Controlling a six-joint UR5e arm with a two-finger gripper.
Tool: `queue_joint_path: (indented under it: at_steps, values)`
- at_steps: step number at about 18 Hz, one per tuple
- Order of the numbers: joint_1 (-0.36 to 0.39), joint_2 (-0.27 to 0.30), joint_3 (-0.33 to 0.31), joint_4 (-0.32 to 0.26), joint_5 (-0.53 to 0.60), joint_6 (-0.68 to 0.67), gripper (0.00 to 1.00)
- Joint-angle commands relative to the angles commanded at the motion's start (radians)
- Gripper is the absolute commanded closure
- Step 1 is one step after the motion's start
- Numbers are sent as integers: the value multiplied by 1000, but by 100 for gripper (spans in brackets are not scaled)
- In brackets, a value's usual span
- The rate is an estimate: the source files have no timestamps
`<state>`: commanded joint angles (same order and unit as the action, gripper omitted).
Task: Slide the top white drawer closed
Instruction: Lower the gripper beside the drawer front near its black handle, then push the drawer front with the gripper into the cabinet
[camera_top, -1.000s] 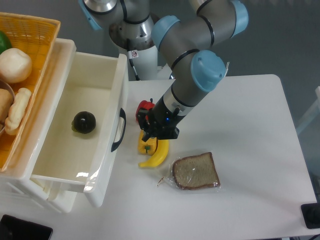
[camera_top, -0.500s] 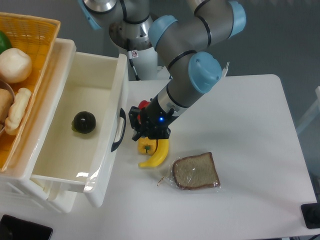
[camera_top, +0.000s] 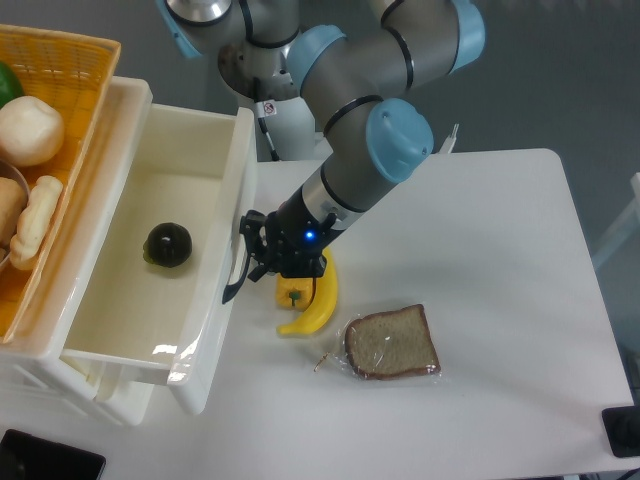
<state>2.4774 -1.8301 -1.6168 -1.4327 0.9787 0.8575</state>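
The top white drawer stands pulled far out of the cabinet at the left, with a dark round fruit lying inside it. Its dark curved handle is on the front face. My gripper is right at the handle, touching or almost touching the drawer front. Its dark fingers blend with the handle, so I cannot tell whether they are open or shut. The lower white drawer shows only as an edge beneath.
A yellow woven basket with food sits on top of the cabinet. A banana, a yellow pepper and a wrapped bread slice lie on the white table right of the drawer.
My gripper has moved left across the table, from above the pepper and banana to the drawer's handle. The drawer has not moved.
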Motion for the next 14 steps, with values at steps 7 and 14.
queue_joint_path:
  at_steps: [7, 14]
  values:
    - [-21, 18, -2, -15, -14, -25, 100]
    - [-72, 17, -2, -9, -26, -64, 100]
